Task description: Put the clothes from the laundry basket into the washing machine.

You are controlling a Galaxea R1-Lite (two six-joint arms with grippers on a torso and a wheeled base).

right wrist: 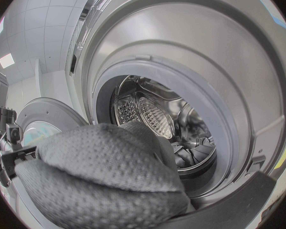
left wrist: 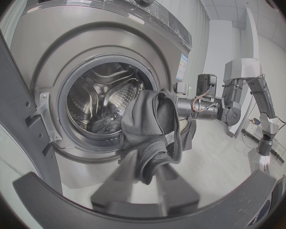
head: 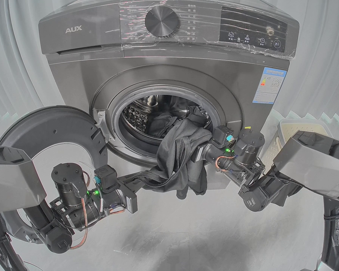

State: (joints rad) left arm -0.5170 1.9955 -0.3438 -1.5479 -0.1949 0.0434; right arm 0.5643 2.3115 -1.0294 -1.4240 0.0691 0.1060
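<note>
- Here, the washing machine (head: 169,64) stood with its round door (head: 45,128) swung wide open to the robot's left.
- A dark grey garment (head: 180,151) was held up between the two grippers in front of the opening. Part of it reached into the drum (head: 139,113), and the rest hung down the machine's front, clear of the floor (head: 177,238).
- The left gripper (head: 141,181) sat low between the door and the opening, clenched on the garment's lower fold, with cloth bunched between its fingers (left wrist: 124,178).
- The right gripper (head: 203,152) was at the right edge of the opening, buried under the same garment. Whether it was grasping the cloth could not be told.
- More dark clothes (head: 160,123) lay in the bottom of the drum.
- The pale laundry basket (head: 301,123) stood on the floor just right of the machine, partly behind the right arm.
</note>
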